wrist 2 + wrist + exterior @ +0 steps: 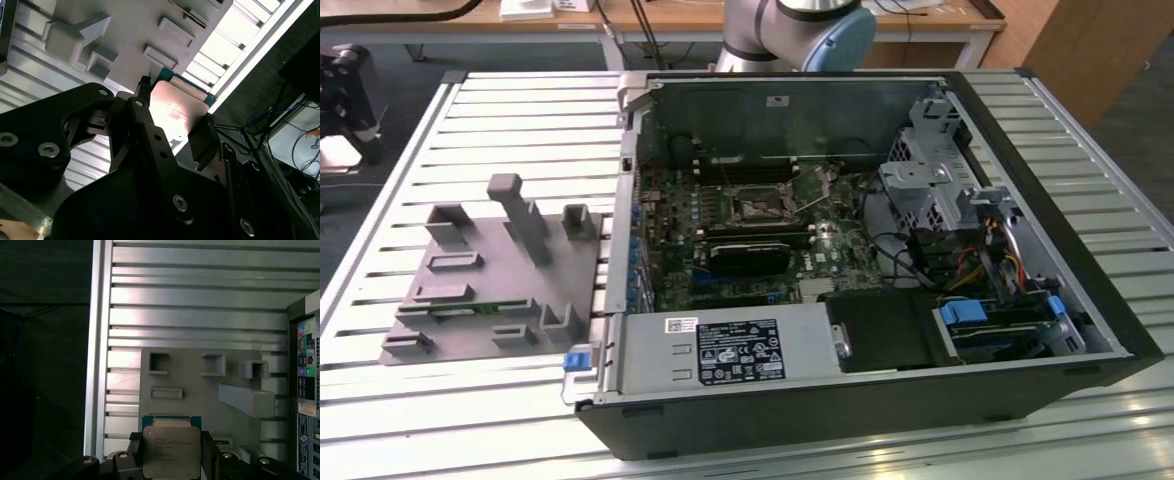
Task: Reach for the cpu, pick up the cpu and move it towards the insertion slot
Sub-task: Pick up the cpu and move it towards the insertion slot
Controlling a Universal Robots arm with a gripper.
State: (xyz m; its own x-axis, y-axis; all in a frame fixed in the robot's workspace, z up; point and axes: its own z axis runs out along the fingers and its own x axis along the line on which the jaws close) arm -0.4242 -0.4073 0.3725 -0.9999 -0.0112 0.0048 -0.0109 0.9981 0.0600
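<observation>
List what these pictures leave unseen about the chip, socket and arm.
Silvery square cpu: lower part, second wrist view, hidden behind the black gripper shut on it.
Square metal-framed insertion slot: pins too small, exterior view.
Grey-and-blue robot arm: cut off by the exterior view's top edge.

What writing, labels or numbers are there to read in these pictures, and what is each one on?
None reads clearly.
Top of the cpu, gripped in the pincer: faint print lines, blurred.
Black label on the power supply: white print, too small.
White sticker beside it: too small.
Stickers on the computer case rear: too small.
</observation>
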